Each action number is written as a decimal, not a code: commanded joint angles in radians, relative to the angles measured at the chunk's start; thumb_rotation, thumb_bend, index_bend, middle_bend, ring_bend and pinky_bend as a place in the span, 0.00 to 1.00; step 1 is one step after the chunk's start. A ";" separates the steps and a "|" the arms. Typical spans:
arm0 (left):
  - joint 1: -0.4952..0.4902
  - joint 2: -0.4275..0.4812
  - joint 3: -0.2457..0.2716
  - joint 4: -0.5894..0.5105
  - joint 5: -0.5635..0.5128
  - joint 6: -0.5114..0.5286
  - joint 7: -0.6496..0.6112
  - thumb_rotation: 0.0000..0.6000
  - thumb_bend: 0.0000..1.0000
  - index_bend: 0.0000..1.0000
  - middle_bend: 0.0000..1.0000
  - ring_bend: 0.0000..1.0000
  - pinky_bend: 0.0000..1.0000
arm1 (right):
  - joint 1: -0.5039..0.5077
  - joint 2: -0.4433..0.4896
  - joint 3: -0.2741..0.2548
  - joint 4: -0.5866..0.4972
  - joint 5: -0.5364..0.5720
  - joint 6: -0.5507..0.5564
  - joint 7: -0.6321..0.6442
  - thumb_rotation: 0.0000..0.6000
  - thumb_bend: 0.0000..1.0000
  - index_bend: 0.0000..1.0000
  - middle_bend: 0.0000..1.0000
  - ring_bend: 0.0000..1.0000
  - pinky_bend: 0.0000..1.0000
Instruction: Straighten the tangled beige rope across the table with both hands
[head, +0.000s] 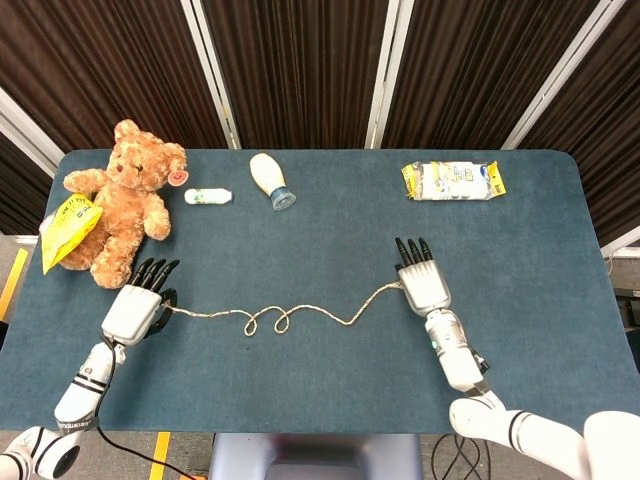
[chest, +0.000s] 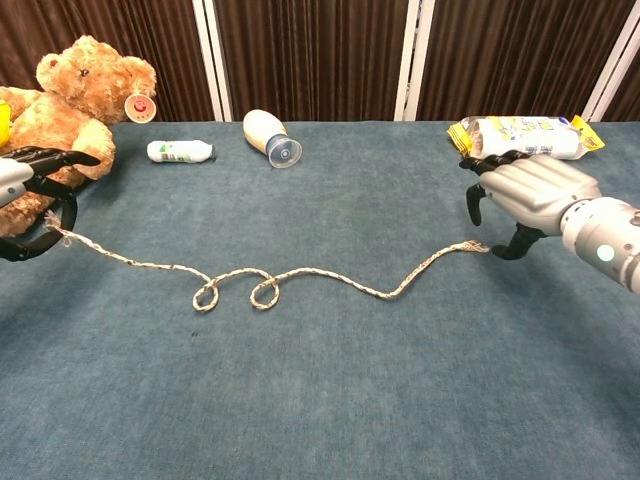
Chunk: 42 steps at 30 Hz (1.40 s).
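Note:
The beige rope (head: 266, 320) lies across the middle of the blue table, with two small loops (chest: 237, 292) left of centre and a wavy run to the right. My left hand (head: 133, 306) pinches the frayed left end, which is lifted slightly off the table at the left edge of the chest view, beside the left hand (chest: 28, 205). My right hand (head: 422, 281) hovers with its fingers apart directly over the rope's right end (chest: 476, 246). That end lies on the table just in front of the right hand (chest: 528, 189) and is not gripped.
A teddy bear (head: 128, 200) and a yellow packet (head: 68, 228) sit at the far left, close behind my left hand. A small white bottle (head: 208, 196), a white bottle with a blue cap (head: 270, 180) and a snack packet (head: 453, 180) lie along the back.

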 joint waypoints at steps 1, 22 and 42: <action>-0.001 -0.001 -0.001 0.004 -0.001 -0.003 -0.003 1.00 0.49 0.61 0.05 0.00 0.01 | 0.012 -0.013 0.000 0.016 0.011 -0.003 -0.006 1.00 0.40 0.55 0.00 0.00 0.00; -0.012 -0.026 -0.006 0.088 -0.008 -0.030 -0.060 1.00 0.54 0.62 0.05 0.00 0.01 | 0.086 -0.113 -0.030 0.151 0.084 -0.005 -0.034 1.00 0.47 0.61 0.00 0.00 0.00; -0.011 -0.020 -0.008 0.081 -0.013 -0.031 -0.048 1.00 0.54 0.62 0.05 0.00 0.01 | 0.095 -0.118 -0.051 0.161 0.130 0.018 -0.074 1.00 0.56 0.75 0.06 0.00 0.00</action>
